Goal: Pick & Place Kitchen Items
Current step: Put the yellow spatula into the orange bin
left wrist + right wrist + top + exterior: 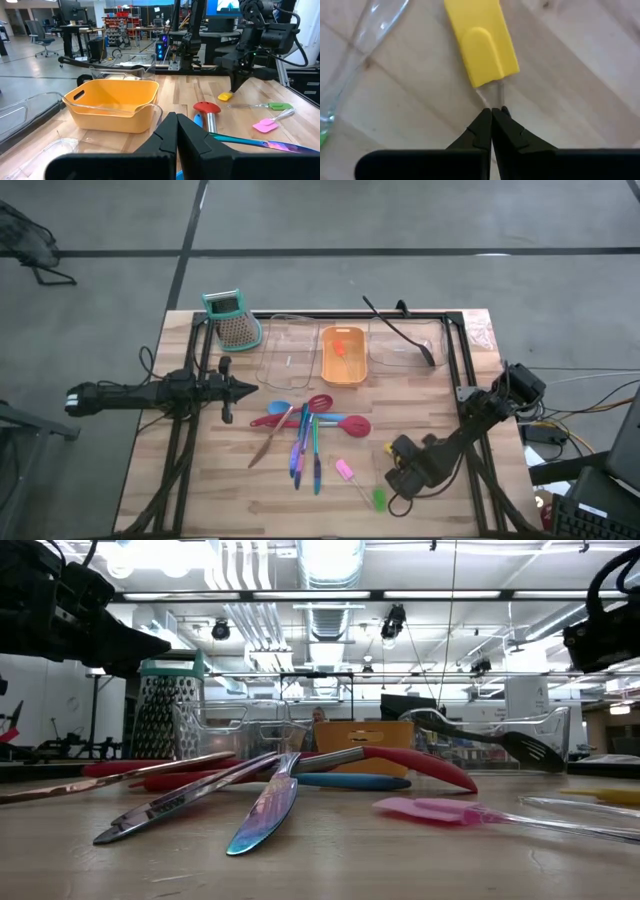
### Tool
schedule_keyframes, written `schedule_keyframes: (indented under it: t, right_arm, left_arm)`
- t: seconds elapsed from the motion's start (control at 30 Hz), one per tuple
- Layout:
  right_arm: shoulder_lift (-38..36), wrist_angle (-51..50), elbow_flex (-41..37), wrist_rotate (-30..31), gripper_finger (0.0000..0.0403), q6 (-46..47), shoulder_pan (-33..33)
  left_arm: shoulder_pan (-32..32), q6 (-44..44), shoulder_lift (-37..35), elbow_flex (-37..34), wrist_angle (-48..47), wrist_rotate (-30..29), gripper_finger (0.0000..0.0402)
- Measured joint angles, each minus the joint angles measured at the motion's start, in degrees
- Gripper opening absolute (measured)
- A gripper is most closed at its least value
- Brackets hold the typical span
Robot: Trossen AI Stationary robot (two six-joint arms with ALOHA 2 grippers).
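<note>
A small spatula with a yellow head [481, 42] and a clear handle lies on the wooden table near its right front. My right gripper [492, 114] points down over it, shut just above the handle; in the high view it [392, 452] stands right of the utensil pile. Red, blue and metal utensils [305, 430] lie in a heap at mid-table. A pink spatula [345, 470] and a green one [380, 499] rest flat nearer the front. My left gripper [250, 389] waits shut and level over the table's left part. My right gripper is over the yellow spatula's clear handle [491, 96] just behind the yellow head, with nothing between its two fingertips. The fingers come from above, pointing down. The yellow head [225, 96] looks to be lying on the table.
At the far side stand a clear tray [290, 350], an orange tray [343, 355] and another clear tray [405, 345] with a long black spoon [400, 330] across it. A teal-topped grater [232, 318] stands at the far left. A metal frame edges the table.
</note>
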Motion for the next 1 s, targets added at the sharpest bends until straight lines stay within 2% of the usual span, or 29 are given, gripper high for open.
schedule_keyframes:
  t: [0.37, 0.5, 0.7, 1.0]
  right_arm:
    - [-0.2, -1.0, 1.2, 3.2, 0.0008, -1.7, -0.4]
    - [-0.3, -0.8, 1.9, 6.0, 0.0024, -4.2, -1.8]
    - [-0.3, 0.9, 2.0, 7.5, 0.0096, -9.0, -4.8]
    - [-0.3, 2.7, 0.5, 9.2, 0.0211, -9.5, -6.8]
  left_arm:
    - [0.0, 0.0, 0.0, 0.0, 0.0, 0.0, 0.0005]
    - [0.0, 0.0, 0.0, 0.0, 0.0, 0.0, 0.0005]
    - [0.0, 0.0, 0.0, 0.0, 0.0, 0.0, 0.0005]
    - [0.0, 0.0, 0.0, 0.0, 0.0, 0.0, 0.0005]
